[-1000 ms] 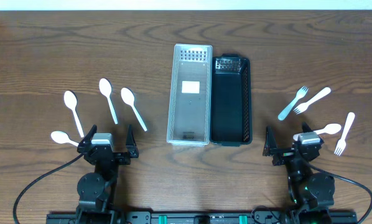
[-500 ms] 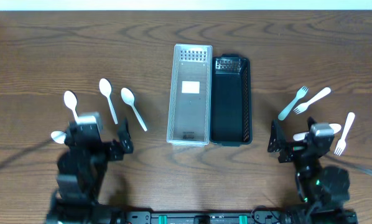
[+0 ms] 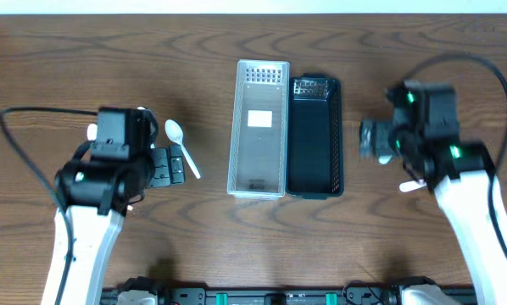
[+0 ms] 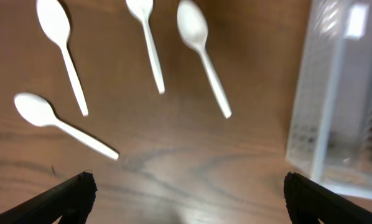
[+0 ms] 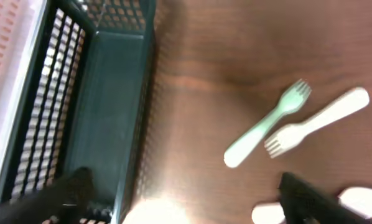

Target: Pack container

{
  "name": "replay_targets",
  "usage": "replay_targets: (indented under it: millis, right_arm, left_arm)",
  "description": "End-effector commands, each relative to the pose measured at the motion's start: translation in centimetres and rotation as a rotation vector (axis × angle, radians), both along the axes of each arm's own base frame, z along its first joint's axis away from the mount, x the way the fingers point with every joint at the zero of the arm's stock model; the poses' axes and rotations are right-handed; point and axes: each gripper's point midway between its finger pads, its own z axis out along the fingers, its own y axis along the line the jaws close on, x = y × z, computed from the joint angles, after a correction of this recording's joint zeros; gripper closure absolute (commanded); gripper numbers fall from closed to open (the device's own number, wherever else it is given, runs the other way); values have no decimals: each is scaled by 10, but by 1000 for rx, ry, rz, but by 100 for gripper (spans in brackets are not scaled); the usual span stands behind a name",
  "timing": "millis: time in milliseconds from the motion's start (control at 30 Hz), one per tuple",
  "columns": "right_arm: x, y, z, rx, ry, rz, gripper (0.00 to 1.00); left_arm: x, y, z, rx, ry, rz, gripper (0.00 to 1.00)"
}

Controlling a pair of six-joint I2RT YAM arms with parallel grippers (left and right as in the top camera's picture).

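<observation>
Side by side at the table's middle stand a clear grey basket (image 3: 260, 127) and a black basket (image 3: 314, 135), both with nothing in them. Several white spoons (image 4: 201, 50) lie left of them; in the overhead view only one spoon (image 3: 179, 140) shows, the rest being under my left arm. My left gripper (image 4: 186, 199) hangs open above bare wood just short of the spoons. A pale green fork (image 5: 267, 124) and a white fork (image 5: 316, 121) lie right of the black basket (image 5: 93, 106). My right gripper (image 5: 186, 199) is open over the wood between basket and forks.
The clear basket's wall (image 4: 335, 93) stands close on the right of my left gripper. A white spoon lies by my right finger (image 5: 304, 199). Cables loop over the table behind both arms.
Both arms have lifted from the front edge and swung forward: the left over the spoons, the right over the forks. The right jaws have narrowed slightly.
</observation>
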Motion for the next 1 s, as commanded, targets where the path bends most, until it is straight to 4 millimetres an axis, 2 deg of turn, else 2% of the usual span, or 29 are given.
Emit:
replay_targets:
  millis: [0, 67, 100, 267, 433, 567, 700, 967]
  right_arm:
    - [22, -4, -15, -17, 39, -8, 51]
    - [30, -10, -35, -28, 81, -74, 71]
    - [33, -14, -46, -35, 103, -109, 76]
    - [38, -13, -86, -49, 199, -116, 83]
    - [37, -4, -110, -38, 260, -92, 81]
    - [34, 20, -116, 50, 290, -9, 71]
    - [34, 44, -112, 144, 282, 111, 71]
    - [29, 66, -105, 237, 277, 224, 69]
  left_arm:
    - [3, -3, -4, -7, 33, -4, 2]
    - [4, -3, -8, -4, 55, -4, 2]
    - [4, -3, -10, -4, 61, -4, 2]
    - [5, -3, -12, -2, 70, -4, 2]
    - [5, -3, -12, -2, 70, -4, 2]
    - [5, -3, -12, -2, 68, -4, 2]
    - [6, -3, -13, -2, 69, -4, 2]
    - [6, -3, -13, -2, 70, -4, 2]
